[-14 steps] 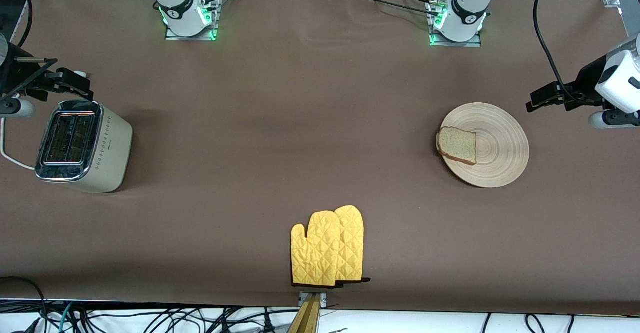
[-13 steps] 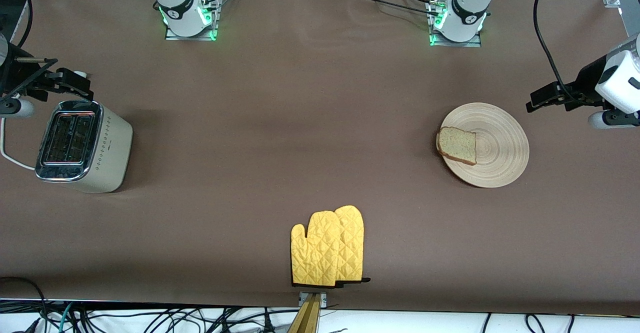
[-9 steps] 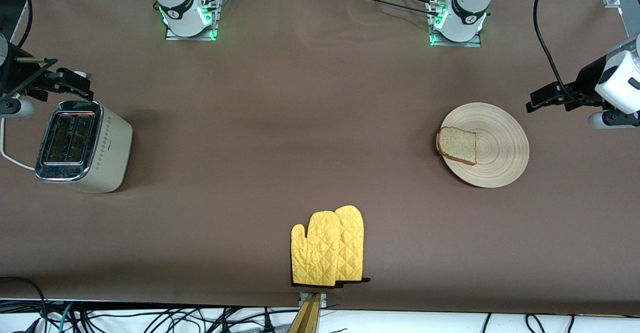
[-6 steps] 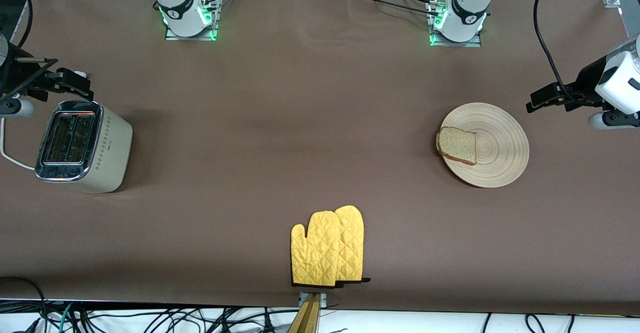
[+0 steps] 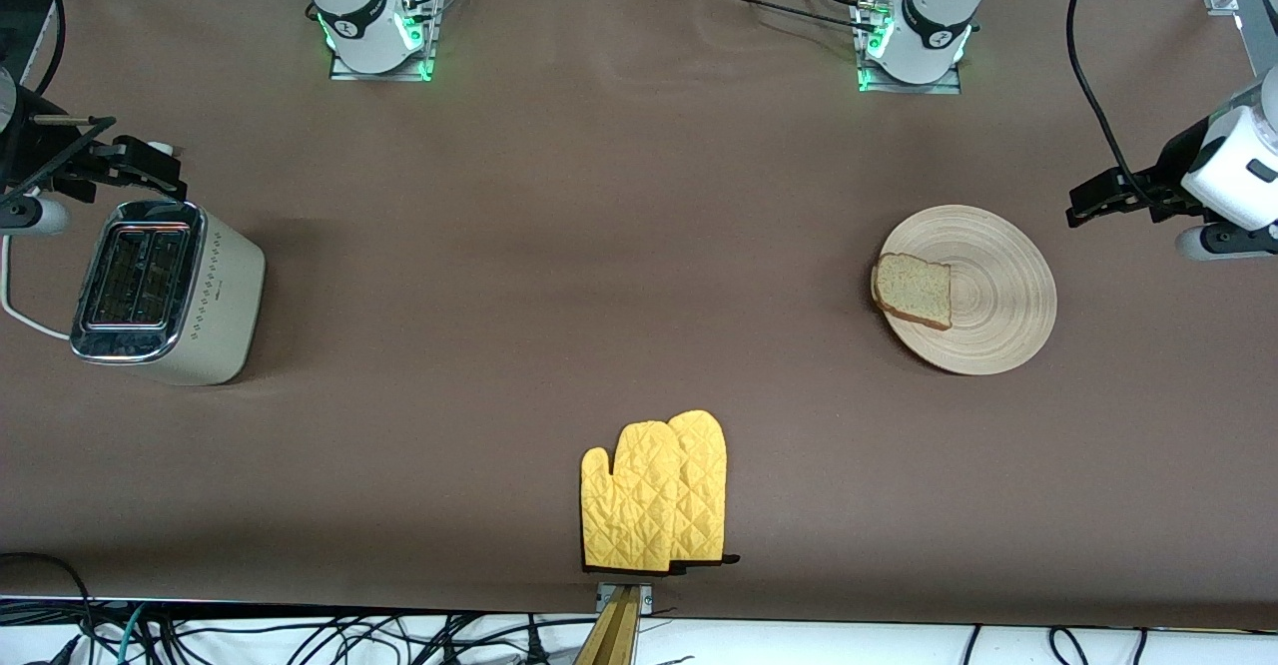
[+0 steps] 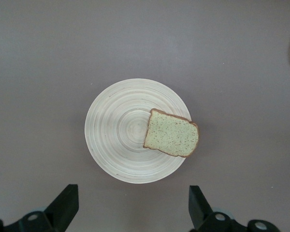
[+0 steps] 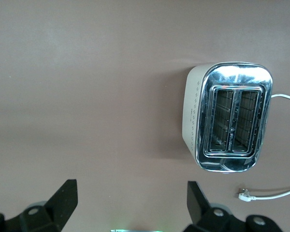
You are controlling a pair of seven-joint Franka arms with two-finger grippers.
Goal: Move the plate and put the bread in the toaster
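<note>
The pale wooden plate [image 5: 983, 291] lies toward the left arm's end of the table. The bread [image 5: 913, 290] lies flat on it and overhangs the rim on the side toward the right arm's end. Both show in the left wrist view, plate [image 6: 118, 137] and bread [image 6: 171, 134]. My left gripper [image 5: 1090, 203] is open and empty, high over the table beside the plate; its own view shows it too [image 6: 133, 208]. The cream toaster [image 5: 205, 296] stands at the right arm's end, slots empty [image 7: 232, 116]. My right gripper [image 5: 155, 164] hangs open and empty above the table by the toaster [image 7: 130, 205].
A pair of yellow quilted oven mitts [image 5: 654, 493] lies at the table's front edge, mid-table. The toaster's white cord [image 5: 25, 321] trails off the right arm's end, its plug [image 7: 245, 195] lying loose. The two arm bases [image 5: 374, 26] [image 5: 914, 41] stand along the back edge.
My left gripper has shifted a little away from the plate, toward the left arm's end of the table. The right arm, plate, bread and toaster have not moved.
</note>
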